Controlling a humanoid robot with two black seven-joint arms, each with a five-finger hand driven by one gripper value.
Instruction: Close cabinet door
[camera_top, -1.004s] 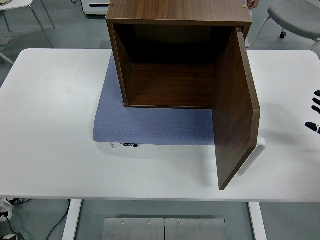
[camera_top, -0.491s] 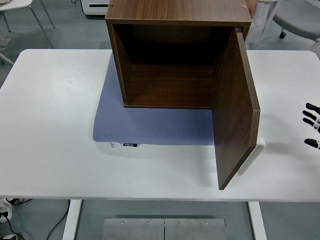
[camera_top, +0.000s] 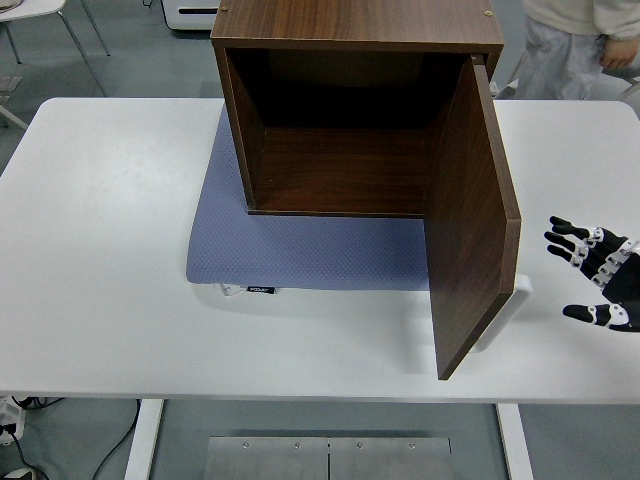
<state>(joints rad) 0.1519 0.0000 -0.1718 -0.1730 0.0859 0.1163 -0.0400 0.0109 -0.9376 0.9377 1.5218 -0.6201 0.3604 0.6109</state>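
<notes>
Cabinet (camera_top: 340, 120) of dark wood at the middle of the tabletop (camera_top: 100, 250), towards the far edge, on a blue-grey mat (camera_top: 300, 250) reaching out from under it towards the near edge. Open at the front, nothing inside. Door (camera_top: 470, 220) hinged on the right side, swung wide open, pointing at the near edge, with a white handle (camera_top: 505, 315) showing behind its lower free corner. Right hand (camera_top: 600, 280) in from the right edge, just above the tabletop, fingers (camera_top: 570, 240) spread and stretched towards the door, holding nothing, near the door but clear of it. Person (camera_top: 575, 40) in light clothes beyond the far right corner.
</notes>
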